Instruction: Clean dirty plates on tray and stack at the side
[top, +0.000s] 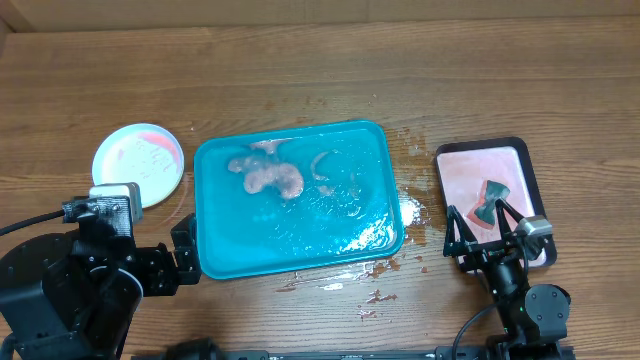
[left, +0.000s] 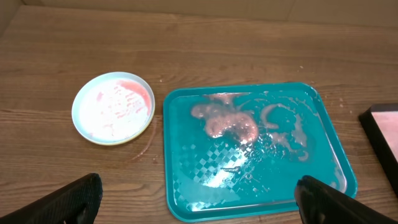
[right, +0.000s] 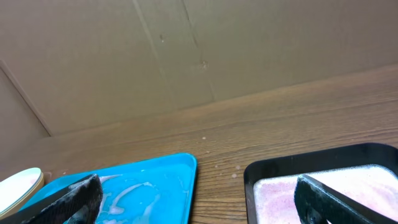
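Stacking place: plates (top: 138, 163) left of tray (top: 212, 215).
Left gripper (top: 186, 252): fingers spread open, empty, at tray's left edge.
Right gripper (top: 477, 213): fingers spread open, empty, right of tray.

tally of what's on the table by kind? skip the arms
trays: 2, the teal tray and the black tray
plate stack: 1, light blue on top; plates under it can't be counted
dark item in the black tray: 1
total: 4
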